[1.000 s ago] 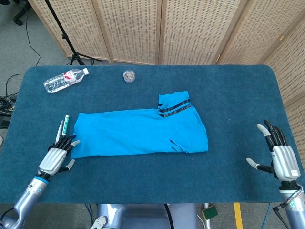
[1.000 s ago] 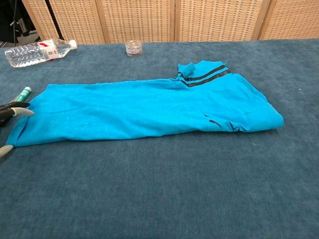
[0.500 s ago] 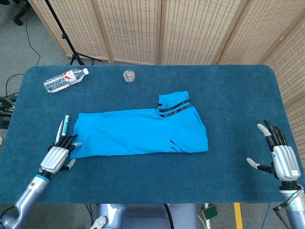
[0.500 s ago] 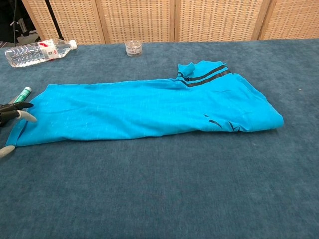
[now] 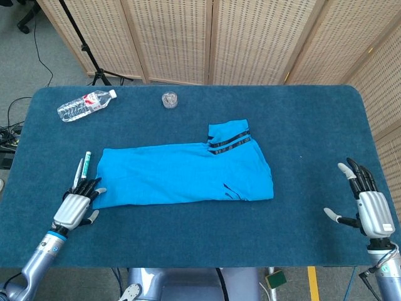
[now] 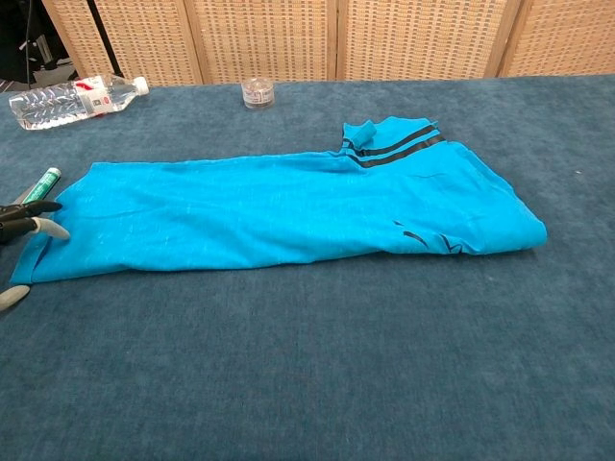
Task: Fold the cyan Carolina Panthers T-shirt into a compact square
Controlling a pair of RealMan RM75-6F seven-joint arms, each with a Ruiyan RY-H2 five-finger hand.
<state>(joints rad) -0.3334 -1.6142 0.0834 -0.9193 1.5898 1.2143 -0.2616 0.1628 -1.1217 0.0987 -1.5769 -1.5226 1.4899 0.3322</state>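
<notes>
The cyan T-shirt (image 5: 185, 172) (image 6: 288, 206) lies flat as a long folded strip across the middle of the table, its black-striped sleeve at the upper right. My left hand (image 5: 78, 203) (image 6: 21, 230) lies at the strip's near left corner, fingertips at the cloth's edge, fingers apart and holding nothing. Far off at the table's front right edge my right hand (image 5: 366, 204) hangs raised with fingers spread, empty; the chest view does not show it.
A water bottle (image 5: 84, 105) (image 6: 67, 98) lies at the back left. A small clear jar (image 5: 169, 99) (image 6: 258, 92) stands behind the shirt. Pens (image 5: 83, 167) (image 6: 40, 182) lie just beyond my left hand. Blue table felt (image 5: 301, 125) surrounds the shirt.
My left hand has stayed at the shirt's near left corner. The shirt and my right hand have not moved.
</notes>
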